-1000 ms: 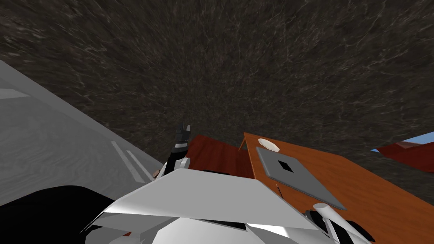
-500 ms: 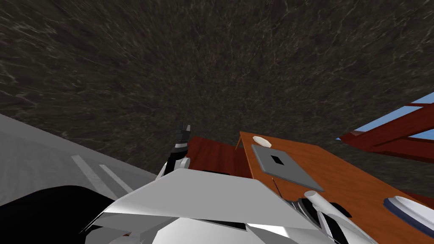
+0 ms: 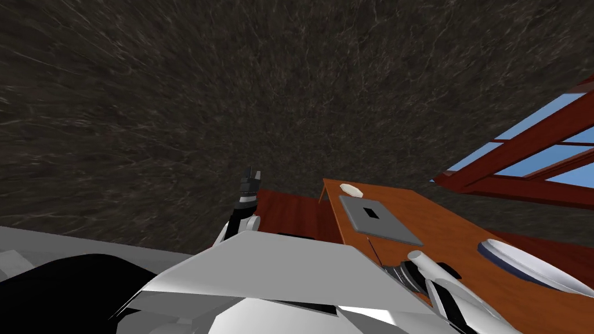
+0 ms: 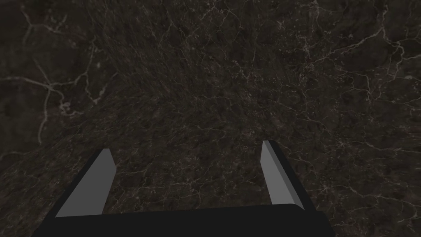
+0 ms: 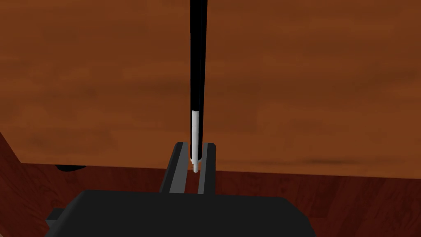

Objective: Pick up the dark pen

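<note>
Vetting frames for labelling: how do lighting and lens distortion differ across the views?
Head view: wide lens stretches the dark marbled surface into radial streaks. Left wrist view: dim around the open left gripper. Right wrist view: even light, no glare; the pen contrasts with the desk.

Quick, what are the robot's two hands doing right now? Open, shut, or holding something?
Left gripper: open, holding nothing.
Right gripper: closed on the dark pen, at its white end.

What you can't fully see
Your dark pen (image 5: 197, 61) runs off the right wrist view's edge, its white tip half hidden inside the right gripper (image 5: 194, 146); the head view's edge clips the white dish (image 3: 531, 268).
</note>
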### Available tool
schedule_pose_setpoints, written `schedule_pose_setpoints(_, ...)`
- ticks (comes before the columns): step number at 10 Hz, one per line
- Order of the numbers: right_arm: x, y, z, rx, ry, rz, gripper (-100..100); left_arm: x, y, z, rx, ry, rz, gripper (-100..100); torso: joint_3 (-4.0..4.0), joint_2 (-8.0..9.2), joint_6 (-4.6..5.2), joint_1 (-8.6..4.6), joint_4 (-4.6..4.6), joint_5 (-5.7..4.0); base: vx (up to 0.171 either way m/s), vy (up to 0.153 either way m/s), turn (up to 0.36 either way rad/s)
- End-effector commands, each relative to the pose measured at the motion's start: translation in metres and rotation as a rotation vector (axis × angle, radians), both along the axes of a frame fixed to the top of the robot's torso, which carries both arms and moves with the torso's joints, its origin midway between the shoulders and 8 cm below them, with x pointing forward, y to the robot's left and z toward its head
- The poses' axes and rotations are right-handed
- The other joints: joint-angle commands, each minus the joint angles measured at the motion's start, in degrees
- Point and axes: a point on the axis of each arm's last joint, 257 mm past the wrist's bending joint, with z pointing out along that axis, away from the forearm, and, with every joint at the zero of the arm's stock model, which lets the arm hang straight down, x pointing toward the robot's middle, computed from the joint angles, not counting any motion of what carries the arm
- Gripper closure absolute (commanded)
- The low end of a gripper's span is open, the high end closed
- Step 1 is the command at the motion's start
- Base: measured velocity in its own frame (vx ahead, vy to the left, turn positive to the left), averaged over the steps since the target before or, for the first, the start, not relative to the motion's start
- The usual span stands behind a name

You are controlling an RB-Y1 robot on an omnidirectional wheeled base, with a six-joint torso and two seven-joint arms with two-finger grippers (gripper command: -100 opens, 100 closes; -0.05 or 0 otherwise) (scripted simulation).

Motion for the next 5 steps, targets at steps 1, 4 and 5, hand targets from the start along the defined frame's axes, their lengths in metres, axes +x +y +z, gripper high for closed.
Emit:
schedule_pose_setpoints(1, 0.012, 0.002, 0.004, 0.0, 0.0, 0.037, 100, 0.0, 0.0, 0.0, 0.0, 0.0, 0.0, 0, 0.0, 0.0, 0.0, 0.0, 0.0, 0.0, 0.036, -0.004, -0.245)
schedule_pose_setpoints(4, 0.034, 0.006, 0.01, -0.004, 0.001, 0.109, 100, 0.0, 0.0, 0.0, 0.0, 0.0, 0.0, 0, -0.04, -0.07, -0.04, 0.05, -0.01, -0.02, 0.06, 0.021, -0.271)
schedule_pose_setpoints(5, 0.027, 0.005, 0.008, -0.004, 0.003, 0.09, 100, 0.0, 0.0, 0.0, 0.0, 0.0, 0.0, 0, -0.04, -0.1, -0.08, 0.06, 0.0, 0.0, 0.025, 0.012, 0.009)
